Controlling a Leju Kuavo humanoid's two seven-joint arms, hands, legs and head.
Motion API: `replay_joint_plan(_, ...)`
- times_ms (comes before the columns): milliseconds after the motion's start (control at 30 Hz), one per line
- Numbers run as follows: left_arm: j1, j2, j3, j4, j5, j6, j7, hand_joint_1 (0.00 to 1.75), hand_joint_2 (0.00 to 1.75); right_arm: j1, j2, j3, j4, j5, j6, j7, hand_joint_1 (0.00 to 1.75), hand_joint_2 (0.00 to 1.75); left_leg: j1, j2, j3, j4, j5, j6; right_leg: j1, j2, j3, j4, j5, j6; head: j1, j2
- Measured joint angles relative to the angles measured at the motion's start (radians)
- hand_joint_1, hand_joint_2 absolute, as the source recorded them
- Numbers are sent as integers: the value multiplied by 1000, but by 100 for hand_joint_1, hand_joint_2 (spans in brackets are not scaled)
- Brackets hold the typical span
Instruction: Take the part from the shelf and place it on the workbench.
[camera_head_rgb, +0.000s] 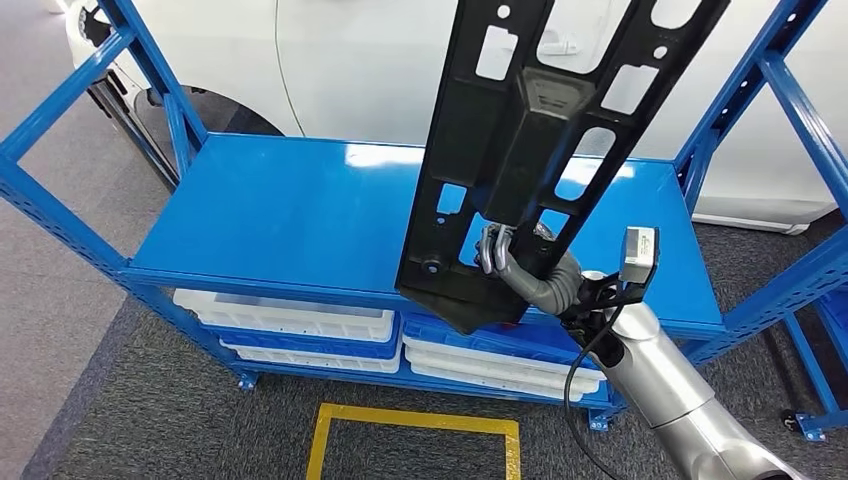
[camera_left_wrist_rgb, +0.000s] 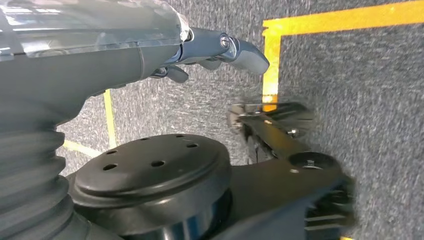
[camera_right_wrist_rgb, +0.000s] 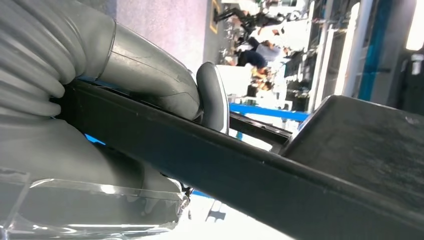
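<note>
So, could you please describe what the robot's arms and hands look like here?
The right arm is a smooth silver tube with a black cable looping beside it and a small grey box at the wrist. The right hand is grey with lighter fingers. The left hand has a grey ribbed cover, clear shell and thick grey thumb.

no text, label, brand or number could be read anywhere. the small grey camera box (camera_head_rgb: 639, 253), just above the right arm's wrist, bore a faint mark too small to make out, and the black part (camera_head_rgb: 530, 150) showed bare cut-outs and no lettering. the yellow floor line (camera_head_rgb: 415, 425), in front of the blue shelf (camera_head_rgb: 300, 215), was plain tape without writing.
</note>
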Motion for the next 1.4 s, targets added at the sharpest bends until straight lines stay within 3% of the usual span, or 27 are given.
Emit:
replay_joint_plan(33,0,0,1,0,-3,-2,1,0,175,7,-3,0,1,4,-8,0,171,175,0,0,1,15,-3,2,2,0,-5,1,3,-1,0,0)
replay_joint_plan(67,-1,0,2,0,-7,-4,2,0,175,14,-6,0,1,8,-14,-1,171,175,-1,0,23,-12,13,6,5,0,-10,2,7,-1,0,0)
replay_joint_plan(167,-8,1,2,0,-18,-10,6,0,175,30,-16,-2,-5,13,-27,-3,171,175,-8,-1,144,-219,85,25,8,2,-21,5,20,5,0,0)
replay_joint_plan(200,-11,1,2,0,-21,-12,7,0,175,34,-20,-4,-8,14,-30,-4,171,175,-12,-1,166,-263,96,30,8,2,-23,5,25,9,0,0)
replay_joint_plan(333,-14,0,1,0,-28,-15,14,0,175,53,-31,-12,-26,27,-42,-11,171,175,-16,3,167,-296,128,49,3,4,-31,2,34,32,0,0)
replay_joint_plan(400,-16,-1,0,1,-32,-17,15,0,175,60,-38,-18,-37,34,-50,-16,171,175,-11,7,152,-311,156,59,2,6,-55,59,-28,40,0,0)
replay_joint_plan(467,-16,-1,0,1,-35,-19,15,0,175,70,-42,-27,-46,43,-59,-22,171,175,-12,9,127,-310,176,63,-2,6,-93,188,-125,48,0,0)
replay_joint_plan(500,-16,-1,-1,1,-37,-21,15,0,175,76,-44,-33,-50,46,-63,-24,171,175,-12,10,113,-307,185,62,-4,6,-105,248,-153,52,0,0)
replay_joint_plan(533,-15,-1,-1,1,-39,-23,15,0,175,83,-45,-38,-54,47,-66,-25,171,175,-12,10,98,-304,193,61,-6,6,-103,281,-158,55,0,0)
replay_joint_plan(567,-15,-1,-2,1,-40,-25,15,0,175,87,-47,-43,-58,47,-69,-27,171,175,-12,10,83,-299,201,59,-8,5,-84,278,-144,57,0,0)
replay_joint_plan(600,-15,-1,-3,1,-41,-27,15,0,175,90,-48,-49,-63,48,-70,-28,171,175,-11,11,69,-293,208,56,-10,4,-47,237,-120,59,0,0)
replay_joint_plan(633,-15,-1,-4,1,-41,-28,15,0,175,91,-50,-54,-67,48,-71,-30,171,175,-11,11,55,-286,214,53,-12,3,4,169,-102,59,0,0)
replay_joint_plan(700,-15,-1,-7,1,-42,-30,16,0,175,94,-52,-66,-79,48,-72,-33,171,175,-12,11,35,-272,224,43,-8,3,86,49,-96,51,0,0)
replay_joint_plan(733,-15,-1,-8,1,-42,-31,17,0,175,96,-54,-72,-84,48,-74,-36,171,175,-12,10,31,-268,230,38,-5,4,104,18,-102,45,0,0)
replay_joint_plan(800,-13,0,-9,1,-42,-31,19,0,175,100,-57,-83,-91,48,-76,-43,171,175,-11,9,28,-269,243,27,-1,7,101,10,-95,29,0,0)
replay_joint_plan(867,-11,0,-9,1,-42,-31,21,0,175,101,-58,-90,-96,49,-77,-49,171,175,-8,7,14,-250,219,17,-3,4,86,6,-76,12,0,0)
replay_joint_plan(900,-10,0,-9,1,-41,-31,21,0,175,102,-58,-92,-98,52,-78,-52,171,175,-7,6,1,-217,180,12,-4,2,74,4,-63,5,0,0)
replay_joint_plan(967,-9,0,-9,1,-42,-30,22,0,175,105,-58,-98,-104,58,-84,-56,171,175,-4,6,-33,-97,74,7,-3,1,43,4,-38,-3,0,0)
replay_joint_plan(1000,-8,0,-9,1,-42,-30,22,0,175,108,-58,-102,-106,61,-87,-58,171,175,-3,6,-45,-33,39,5,-1,1,28,4,-26,-3,0,0)
replay_joint_plan(1033,-8,0,-10,1,-43,-29,22,0,175,113,-58,-106,-108,63,-89,-59,171,175,-3,6,-46,14,28,4,1,1,12,5,-14,-3,0,0)
replay_joint_plan(1100,-9,0,-12,1,-45,-28,22,0,175,123,-58,-115,-110,65,-90,-60,171,175,-3,6,0,9,64,10,4,1,-20,6,10,-1,0,0)
replay_joint_plan(1167,-11,0,-15,1,-49,-28,23,0,175,133,-58,-125,-115,65,-89,-61,171,175,-8,5,110,-126,93,23,6,2,-47,7,33,4,-1,0)
replay_joint_plan(1233,-14,1,-19,1,-51,-28,23,0,175,140,-58,-138,-122,65,-88,-62,171,175,-15,4,201,-256,79,32,4,1,-56,5,53,13,-1,0)
replay_joint_plan(1267,-15,1,-20,1,-51,-28,23,0,175,143,-57,-144,-124,64,-88,-63,171,175,-19,4,218,-287,71,35,2,0,-56,2,62,19,-1,0)
replay_joint_plan(1333,-16,1,-22,1,-51,-28,23,0,175,145,-57,-153,-127,65,-88,-64,171,175,-20,6,212,-302,91,45,-3,0,-55,-6,77,31,-1,0)
replay_joint_plan(1367,-18,1,-22,1,-51,-28,23,0,175,145,-57,-158,-128,65,-87,-64,171,175,-19,9,206,-309,104,51,-3,1,-60,1,64,35,-1,0)
replay_joint_plan(1400,-19,1,-22,1,-51,-28,22,0,175,144,-57,-162,-128,65,-87,-64,171,175,-17,11,196,-315,120,58,-3,2,-70,25,30,39,0,0)
